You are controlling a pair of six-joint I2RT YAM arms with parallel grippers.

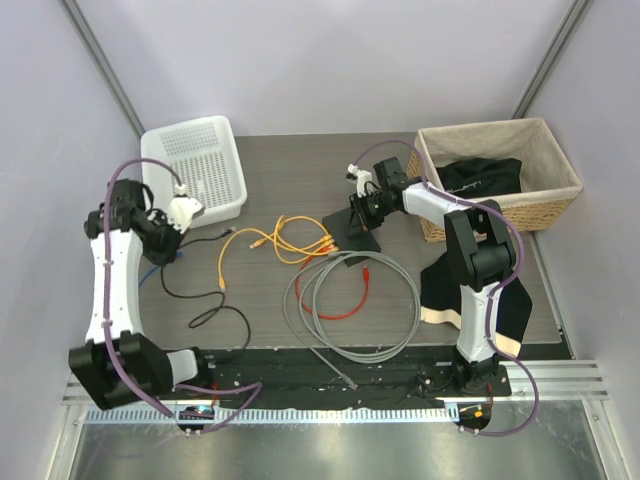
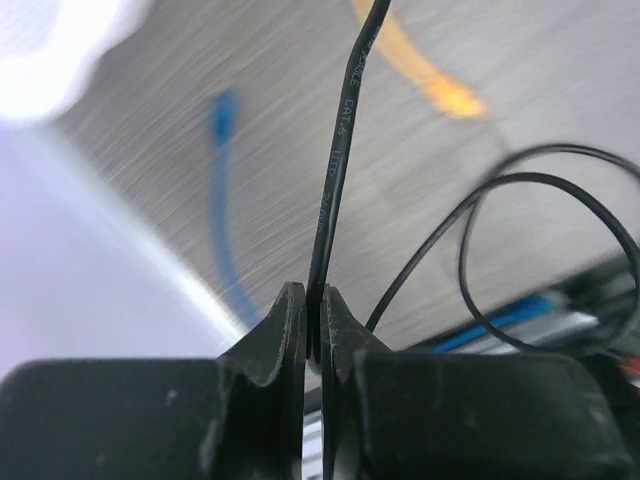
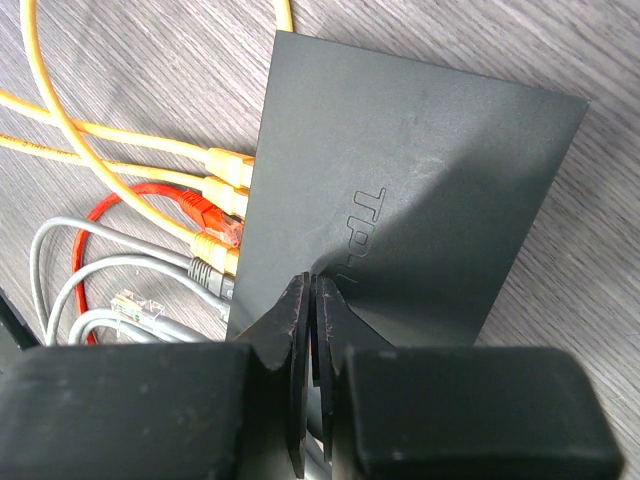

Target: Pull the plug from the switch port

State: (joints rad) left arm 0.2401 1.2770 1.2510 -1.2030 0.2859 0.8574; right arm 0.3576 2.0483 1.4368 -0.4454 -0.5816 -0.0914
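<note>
The switch [image 3: 400,190] is a flat matte-black box on the table; in the top view [image 1: 357,238] it lies mid-table. Yellow plugs [image 3: 228,168], a red plug [image 3: 205,213] and a grey plug [image 3: 207,276] sit in the sockets along its left edge. My right gripper [image 3: 312,285] is shut, its tips resting on the switch's top near the middle; the top view [image 1: 360,212] also shows it. My left gripper [image 2: 313,300] is shut on a thin black cable [image 2: 340,150] far to the left [image 1: 172,245], well away from the switch.
A white perforated basket [image 1: 200,165] stands at the back left and a wicker basket [image 1: 545,170] holding dark cloth at the back right. Yellow [image 1: 285,238], grey [image 1: 340,300] and red [image 1: 350,300] cables coil mid-table. A blue cable [image 2: 220,200] lies under my left gripper. A black-and-cream cloth [image 1: 440,290] lies by the right arm.
</note>
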